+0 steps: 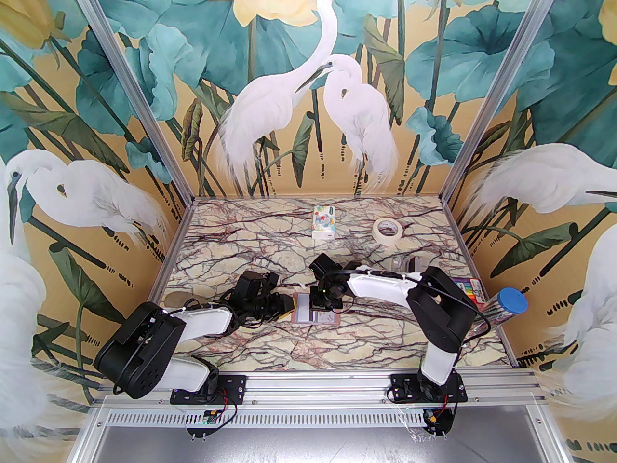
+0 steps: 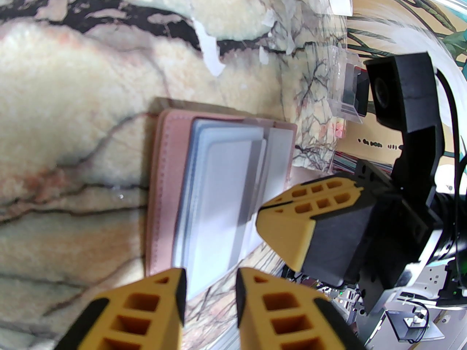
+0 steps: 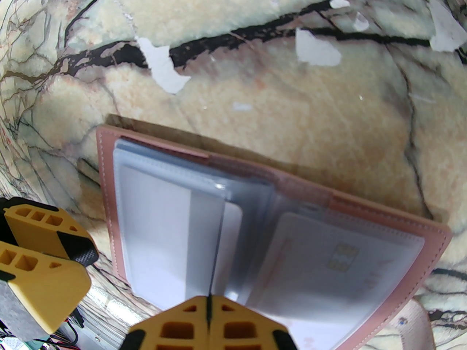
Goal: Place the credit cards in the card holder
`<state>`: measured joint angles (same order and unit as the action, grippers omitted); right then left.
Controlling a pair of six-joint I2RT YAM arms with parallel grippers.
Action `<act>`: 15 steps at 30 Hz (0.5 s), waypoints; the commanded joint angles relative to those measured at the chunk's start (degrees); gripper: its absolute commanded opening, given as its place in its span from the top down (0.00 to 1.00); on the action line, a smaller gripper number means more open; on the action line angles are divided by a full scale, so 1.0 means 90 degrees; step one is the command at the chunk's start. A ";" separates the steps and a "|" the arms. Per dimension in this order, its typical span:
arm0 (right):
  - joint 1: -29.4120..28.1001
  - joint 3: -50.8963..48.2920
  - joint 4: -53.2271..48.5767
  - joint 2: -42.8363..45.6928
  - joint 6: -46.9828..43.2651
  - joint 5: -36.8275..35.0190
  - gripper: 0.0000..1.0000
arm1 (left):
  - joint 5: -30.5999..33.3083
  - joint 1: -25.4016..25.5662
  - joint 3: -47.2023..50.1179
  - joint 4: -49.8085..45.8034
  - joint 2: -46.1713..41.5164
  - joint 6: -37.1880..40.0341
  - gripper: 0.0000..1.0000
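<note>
**Right gripper** (image 3: 208,301): fingers pressed together, pointing down over the open wallet (image 3: 105,195). In the right wrist view a thin dark edge runs from the seam between the fingertips up across the clear sleeves. Whether it is pinched there cannot be told. This view also gives the half of the wallet away from the left arm, where a pale chip card (image 3: 328,268) sits inside a sleeve.

**Left gripper** (image 2: 209,273): fingers apart with a clear gap and nothing clamped, at the wallet's other edge. Whether it touches cannot be told. The left wrist view adds a pale striped card (image 2: 228,202), sitting in a clear sleeve of the near half, its long edge just beside the right gripper's tips.

**Surroundings**: the top view places the wallet flat on the marble-patterned table (image 1: 241,258), toward the front, between the two arms. Well behind it lie a tissue pack (image 1: 324,221) and a roll of tape (image 1: 389,229). A blue-capped tube (image 1: 508,306) lies by the right wall.
</note>
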<state>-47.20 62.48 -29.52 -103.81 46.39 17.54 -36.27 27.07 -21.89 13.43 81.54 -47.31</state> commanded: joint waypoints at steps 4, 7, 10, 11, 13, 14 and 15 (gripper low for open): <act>-0.0030 0.0034 0.0034 -0.0118 -0.0101 -0.0170 0.97 | 0.0095 0.0049 -0.0159 -0.0097 0.0046 0.0112 0.71; -0.0030 0.0002 0.0057 -0.0107 -0.0102 -0.0190 0.97 | 0.0096 0.0049 -0.0151 -0.0094 0.0041 0.0105 0.70; -0.0030 -0.0046 0.0086 -0.0121 -0.0085 -0.0196 0.98 | 0.0100 0.0056 -0.0146 -0.0050 0.0030 0.0081 0.70; -0.0029 -0.0062 0.0101 -0.0129 -0.0081 -0.0197 0.98 | 0.0100 0.0058 -0.0146 -0.0055 0.0030 0.0081 0.70; -0.0029 -0.0090 0.0148 -0.0137 -0.0062 -0.0191 0.98 | 0.0102 0.0059 -0.0145 -0.0047 0.0014 0.0075 0.70; -0.0029 -0.0104 0.0155 -0.0137 -0.0064 -0.0195 0.98 | 0.0102 0.0059 -0.0138 -0.0055 0.0013 0.0081 0.70; -0.0029 -0.0115 0.0156 -0.0129 -0.0057 -0.0191 0.98 | 0.0108 0.0060 -0.0142 -0.0059 0.0000 0.0081 0.70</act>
<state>-47.20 62.35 -29.15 -104.05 46.39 16.64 -36.27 27.07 -21.91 13.43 81.54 -47.31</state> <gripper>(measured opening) 0.032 0.301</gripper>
